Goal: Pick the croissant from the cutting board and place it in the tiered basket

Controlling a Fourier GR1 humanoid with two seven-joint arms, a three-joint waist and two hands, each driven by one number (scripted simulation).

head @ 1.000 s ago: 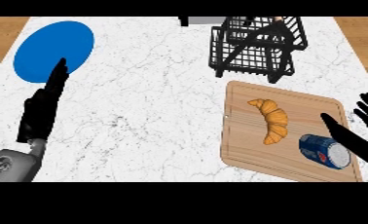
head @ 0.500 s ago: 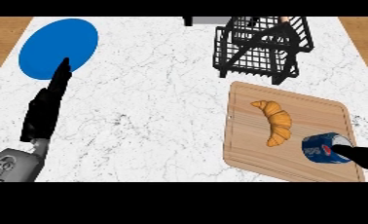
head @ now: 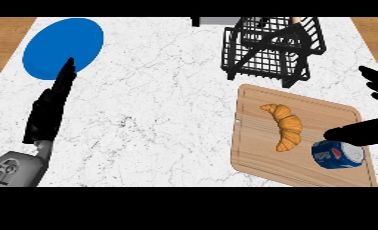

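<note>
Croissant, golden-brown and curved, lies on the light wooden cutting board at the right side of the white marble tabletop. Nothing holds it, so the picking is not yet done, and the placing is also left to do.

A blue drink can lies on the same board, just beside the lower end of the croissant. The black wire tiered basket stands beyond the board, near its far edge, and I see nothing inside it.

The right hand comes in from the right edge, with dark fingers stretched out over the can and pointing to the croissant. They are near it but apart from it, released and grasping nothing. The left hand rests at the left side with straight fingers; their tip lies by the edge of the round blue plate, and it is also empty.

In my judgement the task is at its beginning: the hand must close on the croissant, lift it, and carry it to the basket.
</note>
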